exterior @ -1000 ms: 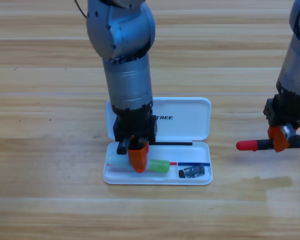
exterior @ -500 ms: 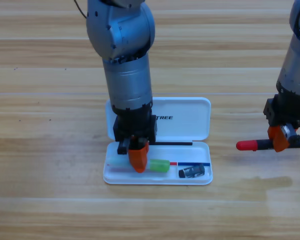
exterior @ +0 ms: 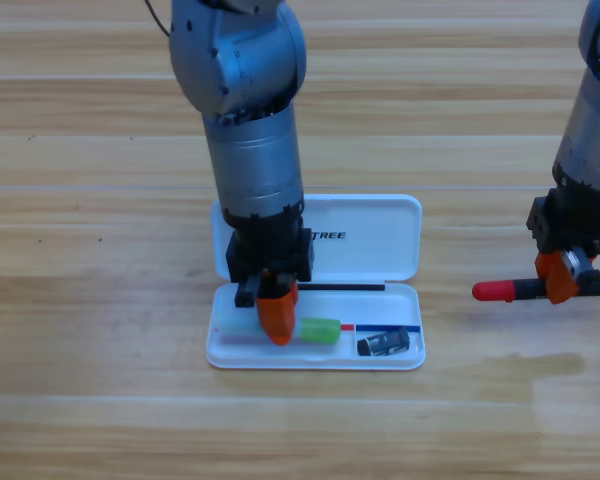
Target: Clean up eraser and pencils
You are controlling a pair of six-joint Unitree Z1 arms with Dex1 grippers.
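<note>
The white case [exterior: 380, 255] lies open at the table's middle. In its tray lies the pale whitish-green pencil, its green cap [exterior: 320, 330] pointing right. My left gripper [exterior: 276, 320] points straight down onto this pencil's middle and hides part of it. The eraser [exterior: 383, 343], a short black block, rests in the tray's right end. To the right of the case, the black pencil with a red end [exterior: 500, 290] is held level, several cm above the wood. My right gripper [exterior: 558, 283] is shut around its middle.
The case's lid [exterior: 365, 235] lies flat behind the tray, partly under the left arm. The left arm's thick grey body [exterior: 250, 140] stands over the case's left half. Bare wooden table surrounds the case on all sides.
The left arm's upper body has leaned very slightly to the left. Both grippers, both pencils and the eraser hold their places.
</note>
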